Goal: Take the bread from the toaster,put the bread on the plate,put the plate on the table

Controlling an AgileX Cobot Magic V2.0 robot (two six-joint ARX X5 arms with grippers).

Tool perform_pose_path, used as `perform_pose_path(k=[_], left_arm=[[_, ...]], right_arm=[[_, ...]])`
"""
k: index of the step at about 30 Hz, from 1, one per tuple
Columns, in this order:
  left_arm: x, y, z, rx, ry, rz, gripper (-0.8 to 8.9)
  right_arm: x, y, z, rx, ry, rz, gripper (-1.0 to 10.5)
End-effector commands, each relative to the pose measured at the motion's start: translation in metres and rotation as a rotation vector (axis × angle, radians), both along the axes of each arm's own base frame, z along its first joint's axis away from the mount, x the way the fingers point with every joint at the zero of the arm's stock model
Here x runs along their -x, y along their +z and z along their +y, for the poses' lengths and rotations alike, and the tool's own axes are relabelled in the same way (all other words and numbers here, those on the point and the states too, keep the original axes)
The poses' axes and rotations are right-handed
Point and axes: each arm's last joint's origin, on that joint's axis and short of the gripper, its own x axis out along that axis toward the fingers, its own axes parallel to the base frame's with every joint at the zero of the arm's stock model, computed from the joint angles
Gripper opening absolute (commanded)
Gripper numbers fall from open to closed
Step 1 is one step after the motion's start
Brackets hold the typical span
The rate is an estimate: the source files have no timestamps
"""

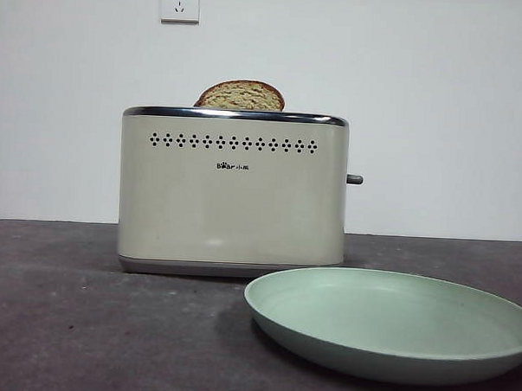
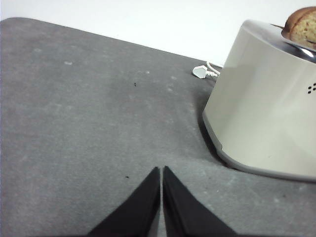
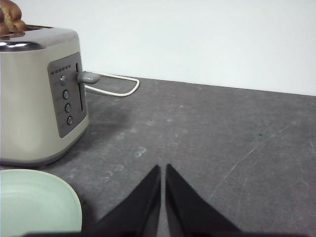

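The bread (image 1: 241,96) stands in the slot of the cream toaster (image 1: 232,194), only its domed top showing above the chrome rim. The pale green plate (image 1: 394,327) lies on the table (image 1: 82,326) in front of the toaster, toward the right. My left gripper (image 2: 161,170) is shut and empty over bare table, away from the toaster (image 2: 266,103) and the bread (image 2: 302,25). My right gripper (image 3: 163,168) is shut and empty over bare table, beside the plate (image 3: 34,202) and off the toaster's (image 3: 29,103) lever side. Neither gripper shows in the front view.
A white power cord (image 3: 116,86) runs behind the toaster, with its plug (image 2: 202,72) lying on the table. A grey lever (image 1: 354,179) sticks out of the toaster's right side. A wall socket (image 1: 180,3) sits on the white wall behind.
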Motion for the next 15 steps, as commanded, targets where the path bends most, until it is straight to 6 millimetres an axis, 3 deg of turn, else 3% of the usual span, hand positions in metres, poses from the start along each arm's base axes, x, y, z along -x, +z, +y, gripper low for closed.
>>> perform_pose_path(k=[1,15], left_arm=[[-0.001,-0.006,0.0,0.07,0.015,0.026,0.08],[0.001,0.005,-0.002,0.198,-0.041,0.018,0.07]], right_arm=[[0.0,-0.001,0.0,-0.009,-0.002,-0.006,0.0],[0.0,0.006,0.0,-0.257,0.016,-0.005,0.0]])
